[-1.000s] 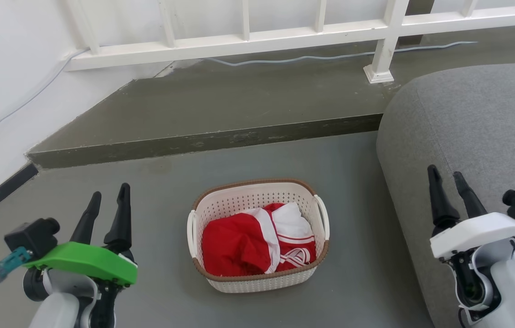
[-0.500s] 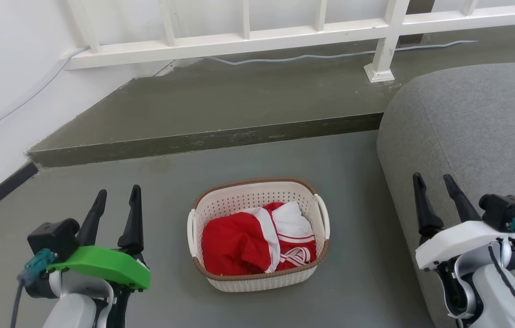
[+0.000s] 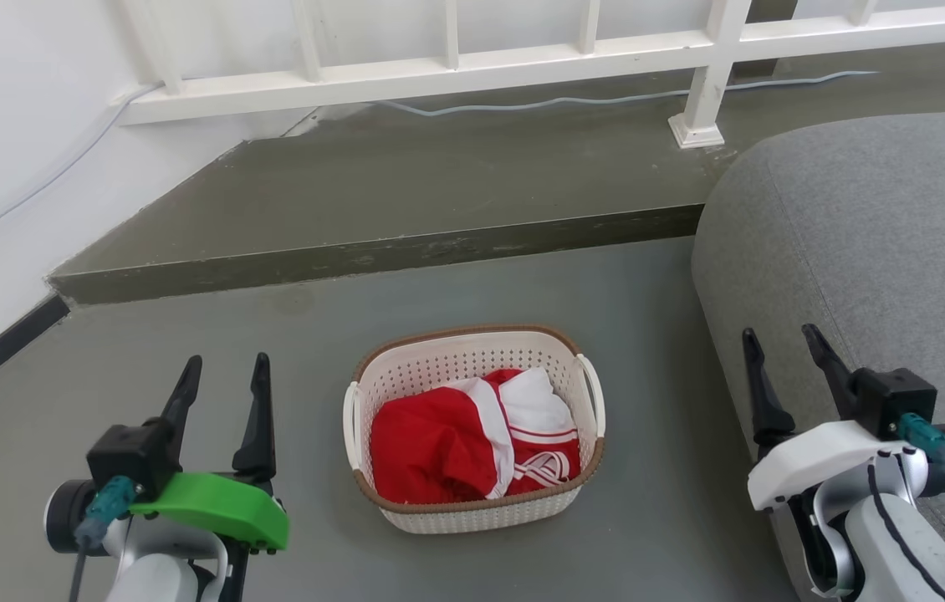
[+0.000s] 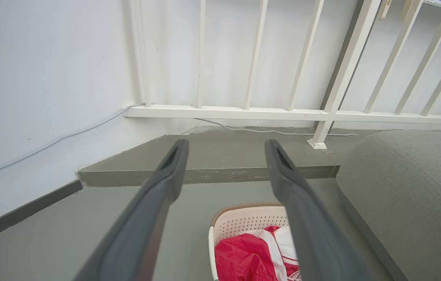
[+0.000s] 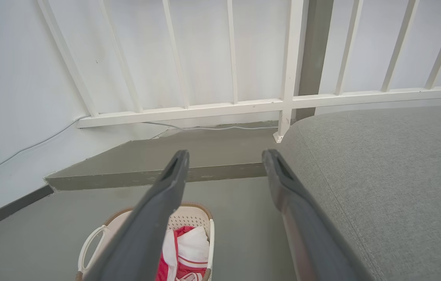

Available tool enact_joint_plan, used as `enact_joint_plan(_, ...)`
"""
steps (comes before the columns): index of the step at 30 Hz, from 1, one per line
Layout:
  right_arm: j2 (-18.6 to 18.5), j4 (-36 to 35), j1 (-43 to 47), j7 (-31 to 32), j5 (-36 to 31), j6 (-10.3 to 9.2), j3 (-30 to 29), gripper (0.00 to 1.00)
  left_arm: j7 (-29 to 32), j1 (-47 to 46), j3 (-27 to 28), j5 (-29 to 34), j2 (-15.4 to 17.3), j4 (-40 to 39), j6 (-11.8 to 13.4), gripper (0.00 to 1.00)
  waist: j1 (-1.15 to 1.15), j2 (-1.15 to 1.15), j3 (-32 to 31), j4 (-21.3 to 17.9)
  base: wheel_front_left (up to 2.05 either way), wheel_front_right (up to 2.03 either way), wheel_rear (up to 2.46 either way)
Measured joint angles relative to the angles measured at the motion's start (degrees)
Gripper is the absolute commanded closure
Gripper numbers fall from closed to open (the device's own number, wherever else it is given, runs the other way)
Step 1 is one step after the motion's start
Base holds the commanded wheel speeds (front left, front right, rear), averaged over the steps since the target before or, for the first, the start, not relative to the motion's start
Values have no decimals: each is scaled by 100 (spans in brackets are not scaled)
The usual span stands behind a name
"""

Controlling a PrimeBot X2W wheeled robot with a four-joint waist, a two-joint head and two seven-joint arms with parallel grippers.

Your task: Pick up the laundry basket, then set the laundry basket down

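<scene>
The laundry basket [image 3: 472, 510], cream-white with a brown rim and white side handles, sits on the grey floor holding red-and-white clothing [image 3: 472, 443]. My left gripper [image 3: 224, 369] hovers open to the basket's left, with nothing between its fingers. On the other side my right gripper [image 3: 780, 339] is open too, beside the grey sofa. The basket [image 4: 244, 218] lies low and right of my left gripper [image 4: 225, 146] in the left wrist view. In the right wrist view the basket [image 5: 199, 216] sits low and left, partly behind one finger of my right gripper [image 5: 224, 156].
A raised concrete step [image 3: 372, 251] crosses behind the basket, with a white railing [image 3: 456, 67] and a thin cable [image 3: 573, 102] beyond it. A grey sofa [image 3: 882, 234] fills the right side. A white wall [image 3: 4, 134] stands at the left.
Both arms have swung inward towards the basket and their fingers have spread a little. The basket has stayed put.
</scene>
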Motion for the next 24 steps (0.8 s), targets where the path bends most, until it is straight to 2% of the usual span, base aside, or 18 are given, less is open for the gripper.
enact_joint_plan(6,30,49,1,-105,-378,-60,62,0,-103,4,-71,383,-9,1,71,0,0,0,20,-2,0,0,0)
enact_joint_plan(24,100,145,1,-120,-411,-98,-2,0,-116,73,-45,428,-113,141,93,0,0,0,77,-3,0,0,0)
